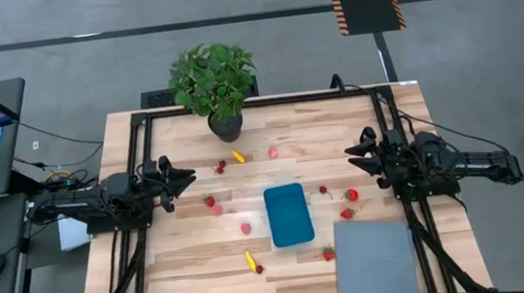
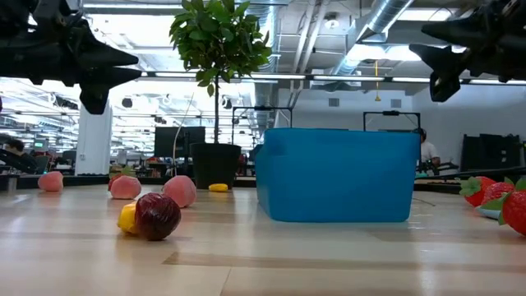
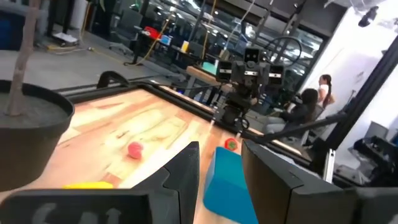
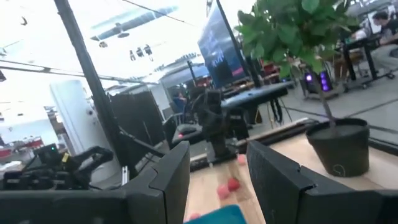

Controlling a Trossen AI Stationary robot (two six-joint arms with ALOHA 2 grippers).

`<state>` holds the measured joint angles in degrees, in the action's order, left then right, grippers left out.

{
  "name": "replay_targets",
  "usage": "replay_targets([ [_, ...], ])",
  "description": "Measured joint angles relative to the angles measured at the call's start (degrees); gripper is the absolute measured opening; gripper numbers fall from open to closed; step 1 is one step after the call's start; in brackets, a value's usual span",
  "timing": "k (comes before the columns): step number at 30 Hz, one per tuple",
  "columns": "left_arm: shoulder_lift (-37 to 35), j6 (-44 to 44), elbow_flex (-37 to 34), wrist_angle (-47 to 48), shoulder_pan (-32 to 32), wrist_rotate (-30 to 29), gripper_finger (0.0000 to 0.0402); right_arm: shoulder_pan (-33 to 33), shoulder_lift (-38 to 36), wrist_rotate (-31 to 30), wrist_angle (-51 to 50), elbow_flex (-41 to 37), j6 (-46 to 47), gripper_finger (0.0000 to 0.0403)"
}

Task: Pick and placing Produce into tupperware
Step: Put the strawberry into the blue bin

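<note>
I see both arms parked at the table sides, left gripper (image 1: 187,179) and right gripper (image 1: 353,155) each parted and empty. Produce (image 1: 350,195) lies scattered around the tupperware (image 1: 288,214), none visible inside. Pieces look light, rounded, likely to roll; I'd pinch across the widest middle.

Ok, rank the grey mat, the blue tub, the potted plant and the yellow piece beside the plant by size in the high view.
1. Grey mat
2. Potted plant, its foliage close behind the mat, so that ranking is unsure
3. Blue tub
4. Yellow piece, by far the smallest
</note>
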<state>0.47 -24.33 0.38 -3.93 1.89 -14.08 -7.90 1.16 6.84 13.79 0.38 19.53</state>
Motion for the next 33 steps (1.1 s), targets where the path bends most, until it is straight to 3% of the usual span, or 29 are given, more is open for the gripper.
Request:
replay_targets([
  [4, 0.0, -3.58, -0.02, -0.27, 0.0, -1.75, 0.0109, -0.02, 0.07, -3.84, 1.91, 0.0, 1.94, 0.0182],
  [11, 0.02, -5.57, -0.02, -3.79, 0.0, -0.67, 0.0109, -0.09, 0.16, -4.33, 0.13, 0.03, 8.95, 0.0182],
  [14, 0.02, -3.38, 0.0, -5.71, 0.02, 2.26, 0.0109, 0.61, 1.67, -0.65, -1.83, 1.73, 4.9, 0.0181],
  [17, 0.02, -3.18, -0.02, -6.72, 0.02, 2.31, 0.0109, 2.1, 6.14, -0.85, -2.94, 6.16, 0.54, 0.0178],
  [20, 0.02, -3.4, 0.07, -6.71, 0.02, 2.38, 0.0109, 4.15, 14.2, -0.89, -7.1, 12.91, -4.61, 0.0175],
  [27, 0.65, -1.48, 2.09, -6.95, 0.0, 4.44, 0.0109, 10.02, 42.2, -2.51, -25.57, 31.68, -22.39, 0.0177],
  [33, 0.68, -1.43, 2.27, -5.34, 0.01, 6.45, 0.0109, 12.93, 63.64, -4.03, -42.05, 44.16, -27.68, 0.018],
])
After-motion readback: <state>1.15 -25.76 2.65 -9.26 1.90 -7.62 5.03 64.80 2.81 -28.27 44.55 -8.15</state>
